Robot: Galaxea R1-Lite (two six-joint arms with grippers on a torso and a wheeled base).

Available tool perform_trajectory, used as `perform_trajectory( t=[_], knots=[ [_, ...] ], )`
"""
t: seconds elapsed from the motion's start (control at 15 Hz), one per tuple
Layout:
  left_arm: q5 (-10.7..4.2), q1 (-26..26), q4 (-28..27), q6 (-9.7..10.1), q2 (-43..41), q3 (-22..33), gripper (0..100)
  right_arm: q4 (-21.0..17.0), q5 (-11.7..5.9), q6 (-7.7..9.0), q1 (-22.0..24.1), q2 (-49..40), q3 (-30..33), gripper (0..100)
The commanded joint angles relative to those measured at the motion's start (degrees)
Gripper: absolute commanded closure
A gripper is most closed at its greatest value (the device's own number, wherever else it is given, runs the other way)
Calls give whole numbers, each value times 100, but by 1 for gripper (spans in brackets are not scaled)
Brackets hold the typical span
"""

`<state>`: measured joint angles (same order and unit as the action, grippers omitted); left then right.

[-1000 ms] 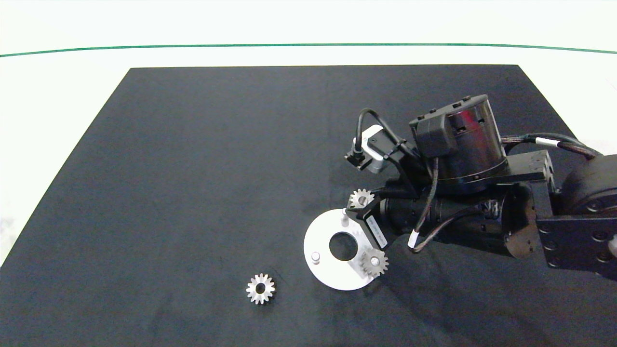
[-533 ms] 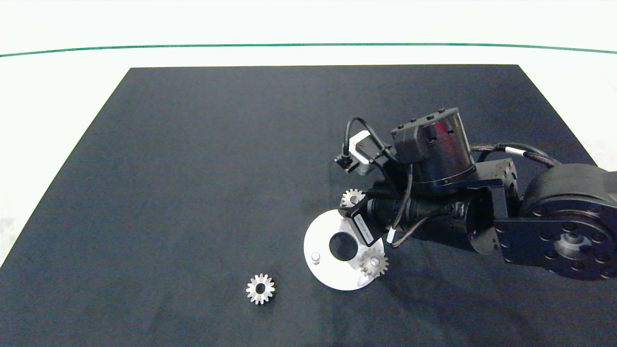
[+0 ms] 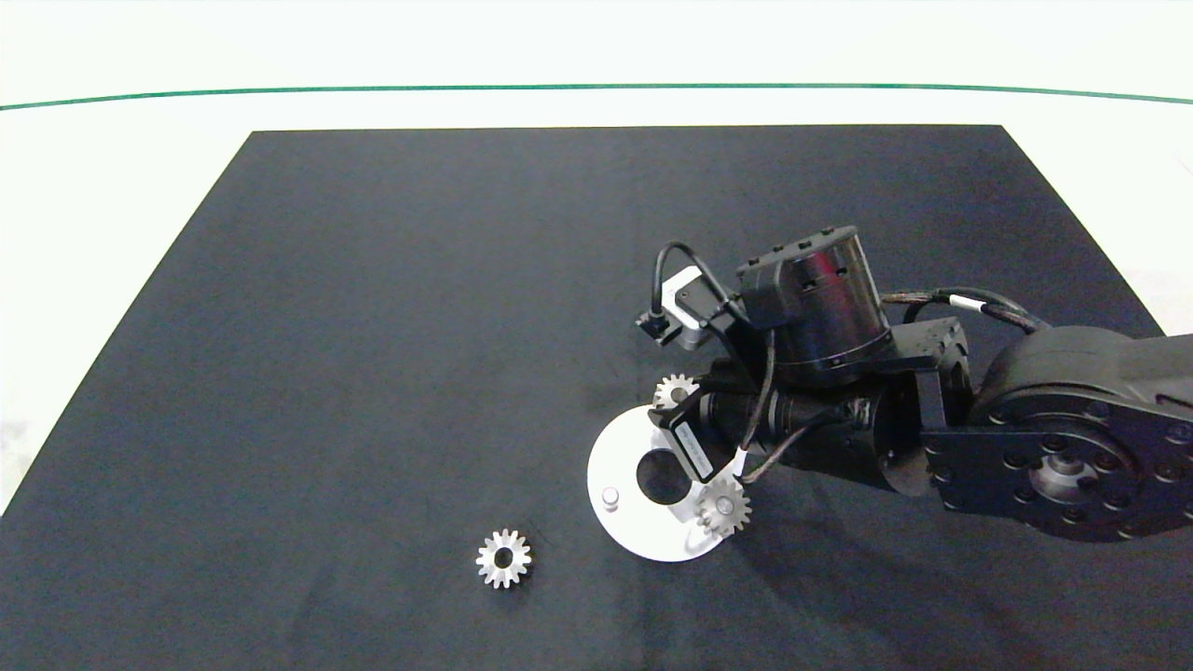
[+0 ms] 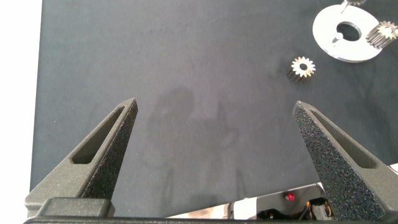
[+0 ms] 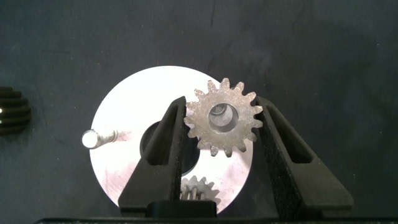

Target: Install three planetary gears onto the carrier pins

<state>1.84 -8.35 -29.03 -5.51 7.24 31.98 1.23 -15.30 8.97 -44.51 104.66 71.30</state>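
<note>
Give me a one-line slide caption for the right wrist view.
Right gripper holds a planetary gear between its fingers above the white carrier disc, one bare pin beside it and a seated gear below.

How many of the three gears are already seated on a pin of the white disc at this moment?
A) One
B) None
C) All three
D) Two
A. One seated gear sits on a pin of the white disc; a second gear is held between the fingers of the right gripper above the disc, and the third, loose gear lies on the black mat.
</note>
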Motion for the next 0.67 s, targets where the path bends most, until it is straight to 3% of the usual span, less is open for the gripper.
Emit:
perform_trajectory(
  t=[0.07,0.53,0.67],
  knots=[
    [0,0,-15,-3,-3,2,0,9,-8,-1,-5,81,6,90],
    [0,-9,-15,-3,-12,-16,0,9,18,-36,4,187,42,90],
    [0,-9,-15,-3,-12,-7,0,158,9,-18,4,222,42,90]
  ],
)
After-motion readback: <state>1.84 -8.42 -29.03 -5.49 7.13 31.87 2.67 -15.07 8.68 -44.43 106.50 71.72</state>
